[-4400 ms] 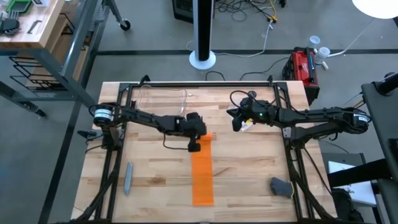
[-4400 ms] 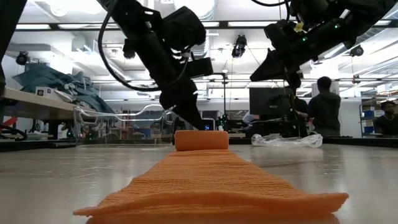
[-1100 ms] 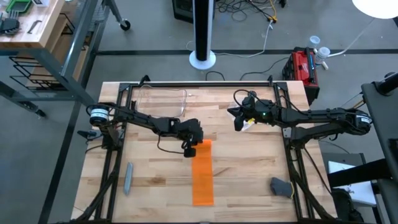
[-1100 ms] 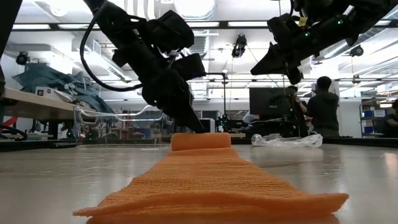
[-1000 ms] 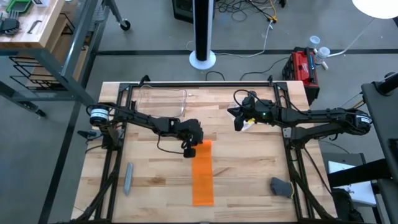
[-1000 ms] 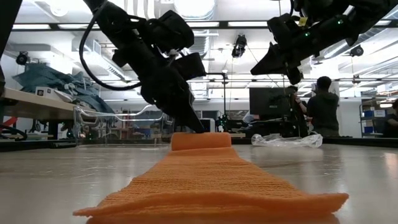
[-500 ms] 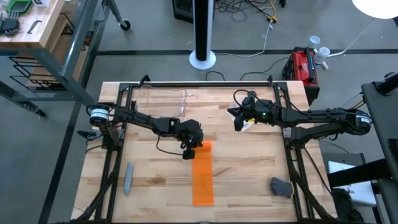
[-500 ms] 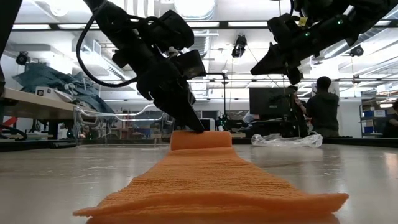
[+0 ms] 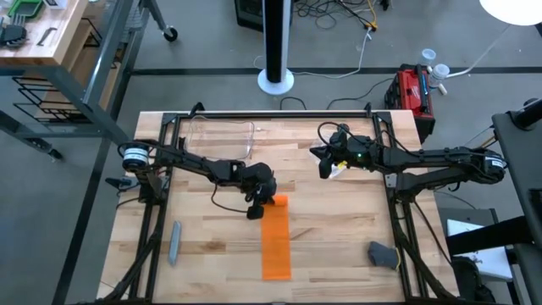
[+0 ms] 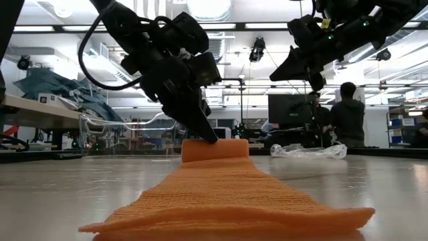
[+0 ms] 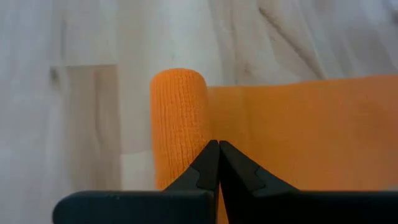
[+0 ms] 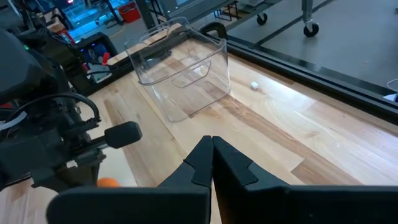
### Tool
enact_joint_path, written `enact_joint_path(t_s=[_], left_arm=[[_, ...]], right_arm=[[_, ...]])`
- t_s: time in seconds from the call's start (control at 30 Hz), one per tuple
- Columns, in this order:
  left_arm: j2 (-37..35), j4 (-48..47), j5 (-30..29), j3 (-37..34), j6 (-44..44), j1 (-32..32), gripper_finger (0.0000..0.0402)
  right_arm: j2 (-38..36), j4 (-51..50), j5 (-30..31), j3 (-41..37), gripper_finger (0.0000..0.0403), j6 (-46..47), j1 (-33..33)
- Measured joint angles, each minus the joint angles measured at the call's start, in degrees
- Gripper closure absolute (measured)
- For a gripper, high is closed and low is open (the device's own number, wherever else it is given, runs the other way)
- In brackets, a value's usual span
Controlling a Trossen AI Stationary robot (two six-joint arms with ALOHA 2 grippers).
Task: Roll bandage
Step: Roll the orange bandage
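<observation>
**Left gripper pressing further along the orange roll**

Since the earlier frame, the left gripper (image 9: 257,209) is sitting lower against the bandage (image 9: 275,241), whose rolled end is now thicker. High view: the strip is lying mid-table; the right gripper (image 9: 324,168) is hovering well apart. Low view: the roll (image 10: 215,150) is standing behind the flat strip. Left wrist view: both fingers (image 11: 205,167) are pinched together, touching the roll. Right wrist view: its fingers (image 12: 200,160) are clenched, empty.

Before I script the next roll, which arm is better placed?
Left: the left gripper, shut, sits at the bandage roll's end. The right gripper, also shut, hangs apart from it.
</observation>
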Motion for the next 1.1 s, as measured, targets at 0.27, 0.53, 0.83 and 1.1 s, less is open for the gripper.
enact_joint_path(t_s=[0.27,0.53,0.83,1.1], left_arm=[[0.00,0.12,0.17,0.00,-0.71,0.10,0.0401],[0.00,0.25,2.72,0.71,-1.19,0.08,0.0401],[-3.08,-0.54,-9.14,1.75,0.77,0.09,0.0402],[-2.39,-0.53,-20.10,1.37,1.79,0.27,0.0401]], right_arm=[[0.00,0.00,0.01,0.00,0.0403,0.14,0.00],[0.06,-0.02,-3.19,0.00,0.0403,0.97,0.00],[2.66,-1.72,-5.65,0.00,0.0403,3.38,-0.12],[6.50,-2.01,-13.42,0.00,0.0403,6.96,-0.52]])
